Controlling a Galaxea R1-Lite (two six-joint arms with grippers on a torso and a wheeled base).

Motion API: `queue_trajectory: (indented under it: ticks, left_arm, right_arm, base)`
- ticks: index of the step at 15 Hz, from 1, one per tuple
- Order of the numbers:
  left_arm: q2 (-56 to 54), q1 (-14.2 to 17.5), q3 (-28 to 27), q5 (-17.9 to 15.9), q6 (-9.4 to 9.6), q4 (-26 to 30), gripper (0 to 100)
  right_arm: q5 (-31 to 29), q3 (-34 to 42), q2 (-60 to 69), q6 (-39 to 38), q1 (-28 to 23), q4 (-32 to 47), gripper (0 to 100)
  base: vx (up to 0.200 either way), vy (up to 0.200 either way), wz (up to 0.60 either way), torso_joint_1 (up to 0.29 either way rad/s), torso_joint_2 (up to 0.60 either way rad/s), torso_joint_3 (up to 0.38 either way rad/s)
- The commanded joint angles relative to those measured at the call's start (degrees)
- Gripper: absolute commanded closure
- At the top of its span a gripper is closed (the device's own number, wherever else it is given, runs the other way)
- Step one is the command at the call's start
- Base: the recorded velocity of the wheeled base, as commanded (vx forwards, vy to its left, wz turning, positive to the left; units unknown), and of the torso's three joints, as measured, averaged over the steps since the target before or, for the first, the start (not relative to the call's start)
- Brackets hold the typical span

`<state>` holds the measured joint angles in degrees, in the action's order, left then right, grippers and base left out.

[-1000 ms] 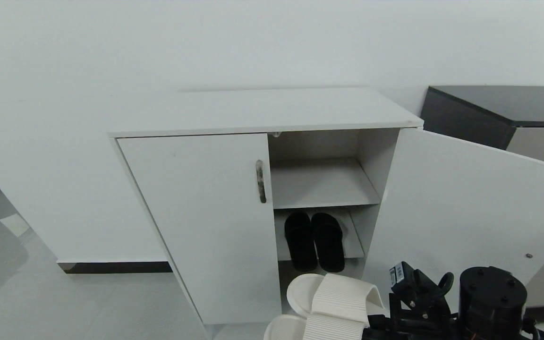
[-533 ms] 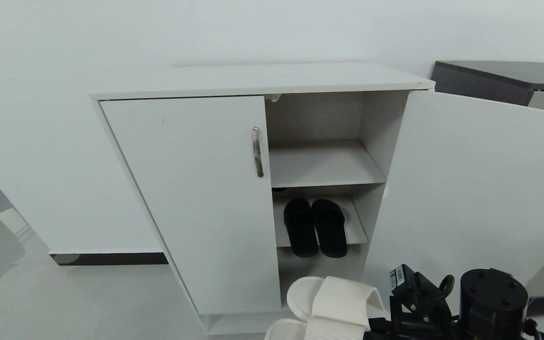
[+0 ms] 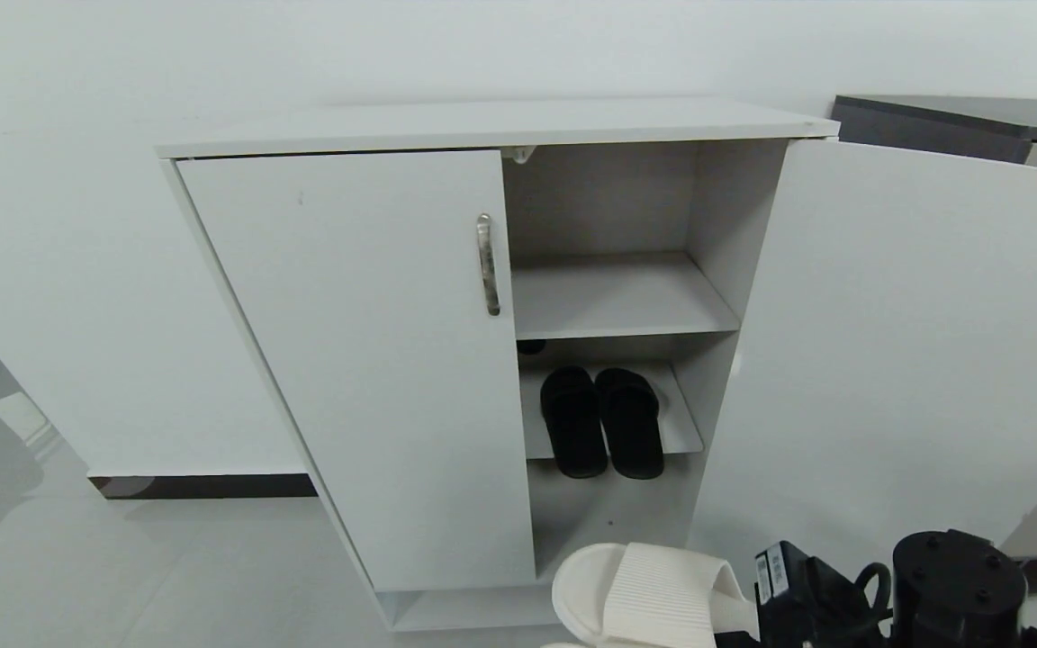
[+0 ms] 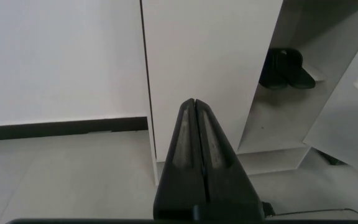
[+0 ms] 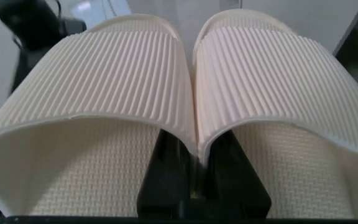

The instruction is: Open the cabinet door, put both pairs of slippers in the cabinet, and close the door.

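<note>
Gripping the white slippers (image 3: 653, 589), the right gripper (image 5: 196, 168) has its dark fingers closed on the pair's touching inner edges, under the straps. The pair is cream-white, with wide ribbed straps and a fine woven pattern on the insoles, and the two lie side by side, toes pointing left across the cabinet's front. They hang low in front of its open right half, just outside it.

The black slippers (image 3: 601, 420) sit side by side on the lower shelf (image 3: 685, 436), toes inward and heels at the front edge. The upper shelf (image 3: 617, 297) is bare.

The cabinet is plain white. Its right door (image 3: 888, 342) is swung wide open; its left door (image 3: 356, 360) is closed, with an upright metal handle (image 3: 486, 264) near its inner edge.

The left gripper (image 4: 194, 106) is low before the left door, its fingers pressed together with nothing between them.

The cabinet stands on a pale grey tiled floor (image 3: 122, 576) against a white wall (image 3: 77, 225) with a dark baseboard (image 3: 203, 486). A dark piece of furniture (image 3: 960, 121) shows behind the right door.
</note>
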<state>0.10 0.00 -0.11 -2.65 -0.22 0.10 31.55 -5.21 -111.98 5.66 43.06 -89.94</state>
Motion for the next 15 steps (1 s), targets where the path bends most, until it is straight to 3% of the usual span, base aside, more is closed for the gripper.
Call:
queue_trajectory:
  ticks: [1,2,3,4,6,7,8,10,13,15]
  left_arm:
    - [0.0,0.0,0.0,0.0,-0.04,0.0,100]
    - [0.0,-0.1,0.0,0.0,-0.04,0.0,100]
    - [0.0,-0.1,0.0,0.0,-0.04,0.0,100]
    - [0.0,0.0,0.0,0.1,0.04,0.0,100]
    - [0.0,0.0,0.0,0.1,-0.04,0.0,100]
    - [0.0,0.0,0.0,0.1,-0.04,0.0,100]
    - [0.0,0.0,0.0,0.1,0.04,0.0,100]
    - [0.0,0.0,0.0,0.1,0.04,0.0,100]
    - [0.0,0.0,0.0,0.0,0.04,0.0,100]
    - [0.0,0.0,0.0,0.0,0.22,0.0,100]
  right_arm:
    - [-0.9,-0.4,1.3,1.9,0.2,-0.1,100]
    - [-9.0,-6.6,3.3,-5.0,1.0,1.5,100]
    - [-26.6,-16.2,6.8,-11.7,4.5,15.2,100]
    - [-40.4,-30.0,11.1,-15.9,6.6,37.8,100]
    - [-48.7,-48.8,17.8,-25.3,9.1,71.7,100]
    - [-55.9,-61.8,19.8,-32.1,12.8,90.0,100]
    - [-64.8,-65.4,18.9,-33.4,13.9,92.6,100]
    - [-75.0,-64.8,14.5,-30.7,13.9,81.9,100]
    - [-81.2,-59.5,8.8,-17.6,13.9,59.2,100]
    - [-81.7,-59.6,6.6,-15.3,13.6,55.9,100]
  base:
    - [0.000,0.000,0.00,0.000,0.00,0.000]
    - [0.000,0.000,0.00,0.000,0.00,0.000]
    - [0.000,0.000,0.00,0.000,0.00,0.000]
    - [0.000,0.000,0.00,0.000,0.00,0.000]
    - [0.000,0.000,0.00,0.000,0.00,0.000]
    - [0.000,0.000,0.00,0.000,0.00,0.000]
    - [0.000,0.000,0.00,0.000,0.00,0.000]
    - [0.000,0.000,0.00,0.000,0.00,0.000]
    - [0.000,0.000,0.00,0.000,0.00,0.000]
    - [0.000,0.000,0.00,0.000,0.00,0.000]
